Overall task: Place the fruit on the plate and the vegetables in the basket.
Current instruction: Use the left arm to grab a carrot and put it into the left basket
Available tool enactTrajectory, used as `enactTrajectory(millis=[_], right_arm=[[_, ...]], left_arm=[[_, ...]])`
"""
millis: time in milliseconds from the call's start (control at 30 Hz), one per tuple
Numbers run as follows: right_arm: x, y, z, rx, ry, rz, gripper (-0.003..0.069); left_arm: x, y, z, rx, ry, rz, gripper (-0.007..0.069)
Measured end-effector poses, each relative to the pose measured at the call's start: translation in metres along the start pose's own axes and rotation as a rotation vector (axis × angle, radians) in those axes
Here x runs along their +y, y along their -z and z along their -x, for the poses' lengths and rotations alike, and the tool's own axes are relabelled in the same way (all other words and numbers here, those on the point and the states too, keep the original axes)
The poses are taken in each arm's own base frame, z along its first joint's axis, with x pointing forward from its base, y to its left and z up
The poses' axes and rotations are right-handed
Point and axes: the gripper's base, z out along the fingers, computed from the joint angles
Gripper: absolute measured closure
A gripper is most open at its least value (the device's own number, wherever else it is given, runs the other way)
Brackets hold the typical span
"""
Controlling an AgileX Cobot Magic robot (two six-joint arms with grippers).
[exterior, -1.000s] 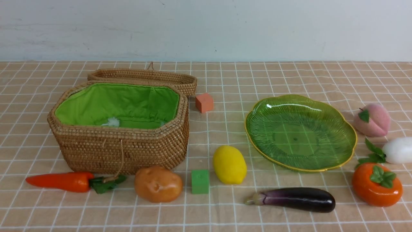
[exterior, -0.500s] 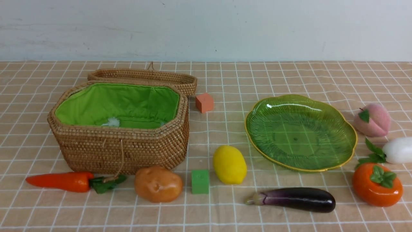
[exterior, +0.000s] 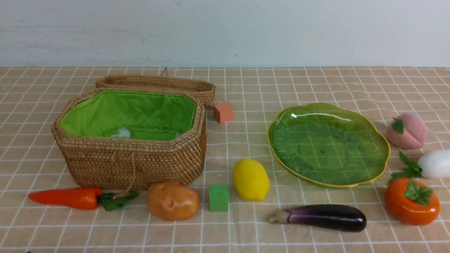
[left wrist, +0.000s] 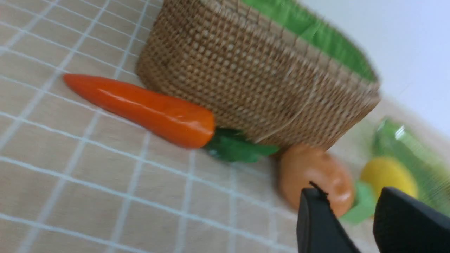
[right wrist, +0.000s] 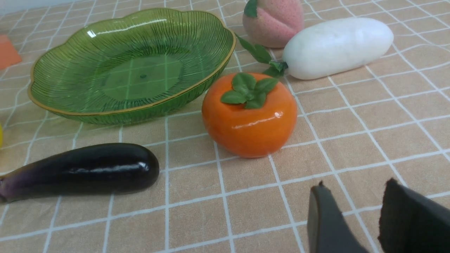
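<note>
The open rattan basket [exterior: 133,165] with green lining stands at the left, the green glass plate [exterior: 381,138] at the right. Along the front lie the carrot [exterior: 66,197], potato [exterior: 172,201], lemon [exterior: 250,179] and eggplant [exterior: 327,218]. The persimmon [exterior: 411,202], white radish [exterior: 434,163] and peach [exterior: 407,131] sit right of the plate. My left gripper [left wrist: 348,191] is open and empty, low over the cloth short of the potato [left wrist: 316,175], in a blurred view. Open and empty too, my right gripper [right wrist: 355,184] hovers short of the persimmon [right wrist: 249,116]. Neither gripper shows in the front view.
The basket's woven lid [exterior: 158,86] lies folded back behind it. A small orange cube [exterior: 223,111] sits between basket and plate, and a small green cube [exterior: 218,198] between potato and lemon. A checked cloth covers the table; a pale wall stands behind.
</note>
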Motion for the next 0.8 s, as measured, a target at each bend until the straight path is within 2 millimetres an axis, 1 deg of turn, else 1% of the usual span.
enactTrajectory(millis=[33,67,100,200,267,333,400,433,467,500,533,633,667,700,733,800], right_arm=[[0.0,0.0,0.0,0.0,0.0,0.0,0.0418],[0.0,0.0,0.0,0.0,0.0,0.0,0.0418],[0.0,0.0,0.0,0.0,0.0,0.0,0.0418],[0.0,0.0,0.0,0.0,0.0,0.0,0.0418],[0.0,0.0,0.0,0.0,0.0,0.0,0.0418],[0.0,0.0,0.0,0.0,0.0,0.0,0.0418],[0.0,0.0,0.0,0.0,0.0,0.0,0.0418],[0.0,0.0,0.0,0.0,0.0,0.0,0.0418],[0.0,0.0,0.0,0.0,0.0,0.0,0.0418],[0.0,0.0,0.0,0.0,0.0,0.0,0.0418],[0.0,0.0,0.0,0.0,0.0,0.0,0.0418],[0.0,0.0,0.001,-0.01,-0.001,0.002,0.0418],[0.001,0.0,0.001,-0.018,-0.027,0.009,0.0418],[0.001,0.0,0.001,-0.018,-0.031,0.011,0.0418],[0.003,0.0,0.002,-0.03,-0.134,0.034,0.0418],[0.006,0.0,0.003,-0.041,-0.318,0.076,0.0418]], left_arm=[[-0.002,0.0,0.003,-0.03,0.128,-0.027,0.0386],[-0.004,0.0,0.005,-0.054,0.219,-0.048,0.0386],[-0.005,0.0,0.007,-0.074,0.268,-0.061,0.0386],[-0.006,0.002,0.016,-0.166,0.333,-0.099,0.0391],[-0.007,0.002,0.018,-0.183,0.341,-0.105,0.0402],[-0.011,0.003,0.02,-0.154,0.346,-0.109,0.0473],[-0.017,0.006,0.024,-0.128,0.327,-0.118,0.0535],[-0.023,0.007,0.028,-0.093,0.3,-0.114,0.0586],[-0.028,0.008,0.032,-0.08,0.275,-0.115,0.0617],[-0.028,0.007,0.032,-0.062,0.267,-0.107,0.0624],[-0.037,0.006,0.039,-0.01,0.207,-0.092,0.0638],[-0.051,0.001,0.047,0.148,0.074,-0.053,0.0638],[-0.057,-0.001,0.052,0.195,0.038,-0.047,0.0638],[-0.057,-0.003,0.052,0.217,0.03,-0.038,0.0638],[-0.065,-0.009,0.056,0.342,-0.028,-0.016,0.0638],[-0.071,-0.016,0.057,0.507,-0.094,0.011,0.0638]])
